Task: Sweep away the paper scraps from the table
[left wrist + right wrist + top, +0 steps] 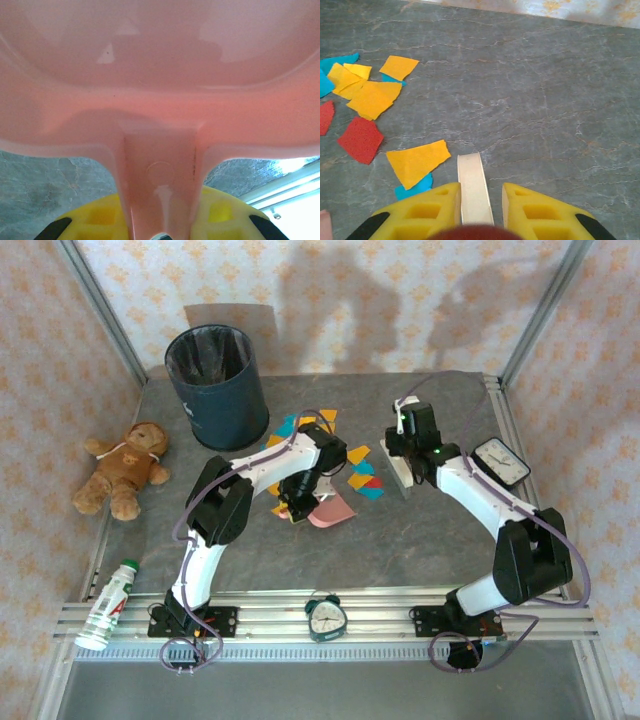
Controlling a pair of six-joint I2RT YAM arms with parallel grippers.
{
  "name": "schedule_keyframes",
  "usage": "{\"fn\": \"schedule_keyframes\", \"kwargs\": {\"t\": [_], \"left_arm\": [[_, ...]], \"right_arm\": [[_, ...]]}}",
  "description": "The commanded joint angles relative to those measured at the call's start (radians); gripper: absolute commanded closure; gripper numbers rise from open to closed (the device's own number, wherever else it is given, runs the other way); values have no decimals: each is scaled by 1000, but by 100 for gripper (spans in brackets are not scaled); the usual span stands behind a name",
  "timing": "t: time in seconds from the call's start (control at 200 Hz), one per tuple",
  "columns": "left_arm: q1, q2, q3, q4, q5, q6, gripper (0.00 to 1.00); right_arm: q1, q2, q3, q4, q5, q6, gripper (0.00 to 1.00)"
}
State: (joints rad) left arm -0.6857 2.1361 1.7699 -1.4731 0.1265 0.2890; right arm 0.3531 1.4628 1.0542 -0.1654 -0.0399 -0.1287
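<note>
Grey table [420, 540] | paper scraps [367, 97] lay mid-table, a bit far | looked light, thin, floppy: likely better pushed than pinched | left gripper [162, 220] was clamped on pink dustpan [160, 90] handle | right gripper [479, 205] was clamped on dark red-brown handle [472, 180]

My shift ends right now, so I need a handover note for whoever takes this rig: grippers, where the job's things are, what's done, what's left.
Left gripper: shut on the handle of the pink dustpan.
Right gripper: shut on a dark red-brown handle, apparently a brush.
Paper scraps: red, yellow-orange and teal, loose on the table, in a patch between the two grippers and on towards the dark bin.
Done: both tools are in hand.
Left: seemingly all the sweeping. Brush the scraps into the dustpan and get them off the table.
</note>
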Motion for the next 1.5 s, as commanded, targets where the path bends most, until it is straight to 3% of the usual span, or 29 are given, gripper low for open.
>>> {"fn": "schedule_keyframes", "kwargs": {"t": [0.0, 0.415, 0.921, 1.086, 1.496], "left_arm": [[-11, -17, 6, -7, 12, -2, 100], [-14, 135, 183, -49, 61, 7, 100], [-8, 197, 268, -36, 9, -10, 100], [-3, 171, 221, -14, 11, -11, 100], [46, 90, 110, 53, 14, -46, 100]], "right_arm": [[8, -32, -17, -4, -56, 21, 100], [60, -1, -3, -25, -178, 66, 100], [69, -61, 14, -52, -256, 108, 100], [68, -112, -6, 9, -202, 145, 100], [67, -83, 1, 97, 116, 91, 100]]}}
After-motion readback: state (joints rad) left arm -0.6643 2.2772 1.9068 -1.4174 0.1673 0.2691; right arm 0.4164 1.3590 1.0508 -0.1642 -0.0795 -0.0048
